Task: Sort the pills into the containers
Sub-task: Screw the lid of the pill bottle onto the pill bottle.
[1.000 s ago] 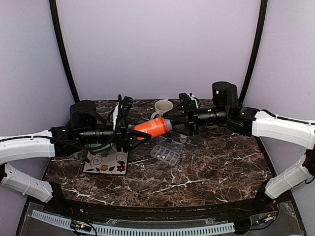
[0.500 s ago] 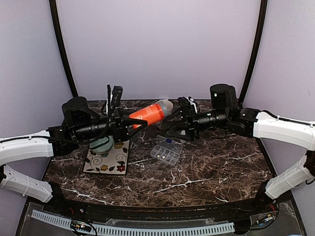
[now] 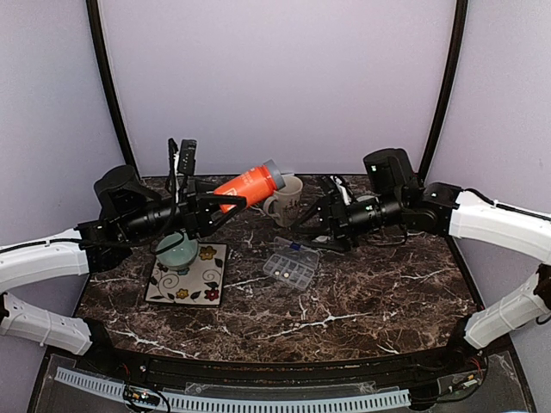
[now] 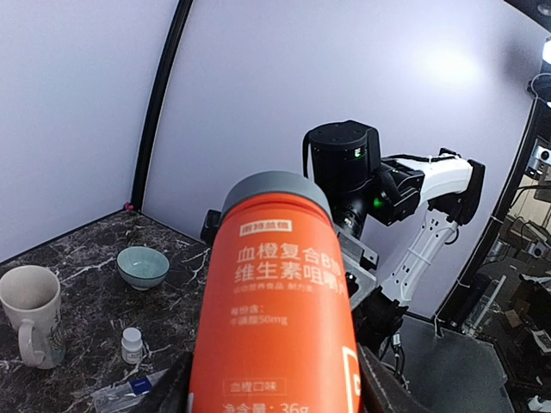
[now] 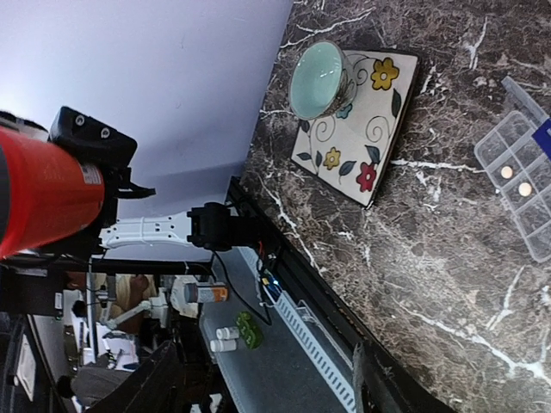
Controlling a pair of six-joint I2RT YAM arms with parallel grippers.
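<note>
Our left claw [image 3: 217, 205] pinches the orange bottle [image 3: 250, 185] up high (cap [image 3: 273, 169] on), our right claw [image 3: 306, 225] is spread and empty, and a slip could scatter the two pills [image 5: 506, 172] in the box [image 3: 291, 267] on the table [image 3: 387, 301].

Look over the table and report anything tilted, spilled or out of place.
The orange bottle is the odd item: the left gripper holds it in the air, tilted, with its grey cap on, beside the mug rather than over the organiser box. No spill shows.
</note>
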